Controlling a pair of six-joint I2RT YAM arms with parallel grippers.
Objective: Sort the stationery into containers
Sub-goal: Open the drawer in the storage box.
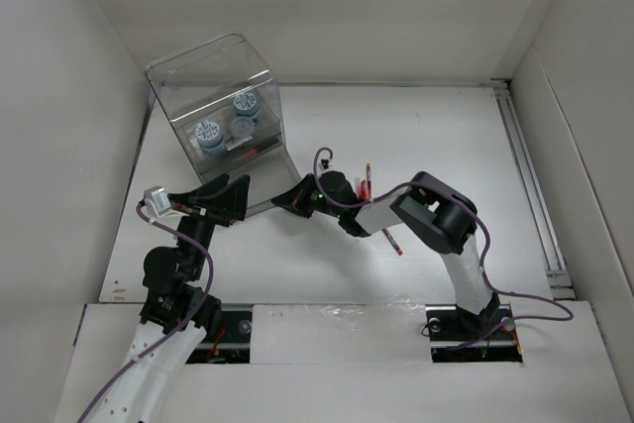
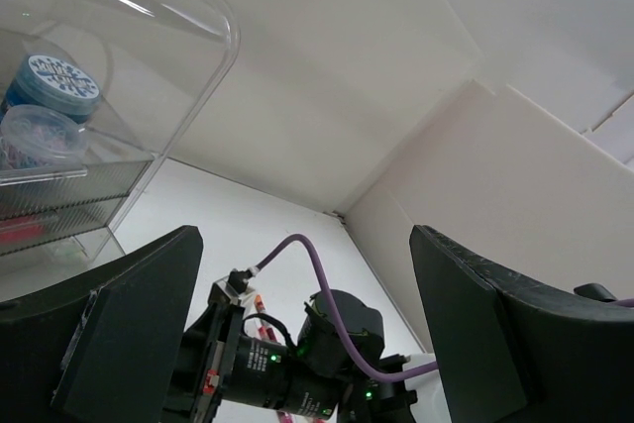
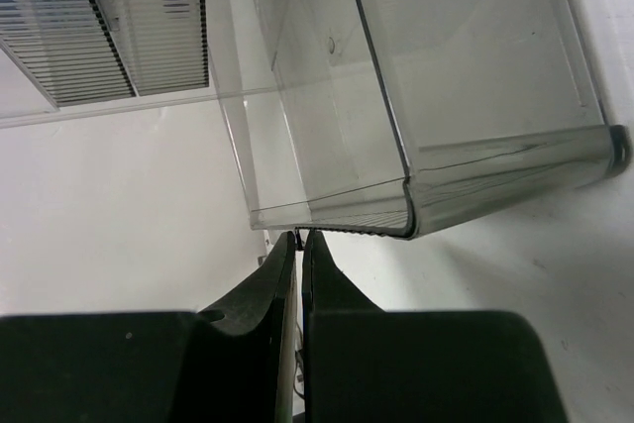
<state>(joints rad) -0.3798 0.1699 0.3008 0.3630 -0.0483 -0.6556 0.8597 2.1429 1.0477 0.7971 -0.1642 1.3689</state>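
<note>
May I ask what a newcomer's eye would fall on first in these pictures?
The clear organiser box at the table's far left, blue-and-white tubs inside. Both arms reach for it: left hand open, right hand shut at a drawer's lip. Red pens lie beside the right arm.

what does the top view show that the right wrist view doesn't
Only the top view: the blue-and-white tubs inside the clear box, red pens lying loose, and the open left pincer. Only the right wrist view: that the right pincer is shut, its tips close to the rounded rim of a clear drawer, plus ribbed drawer fronts. Both: the clear box and the white table.
</note>
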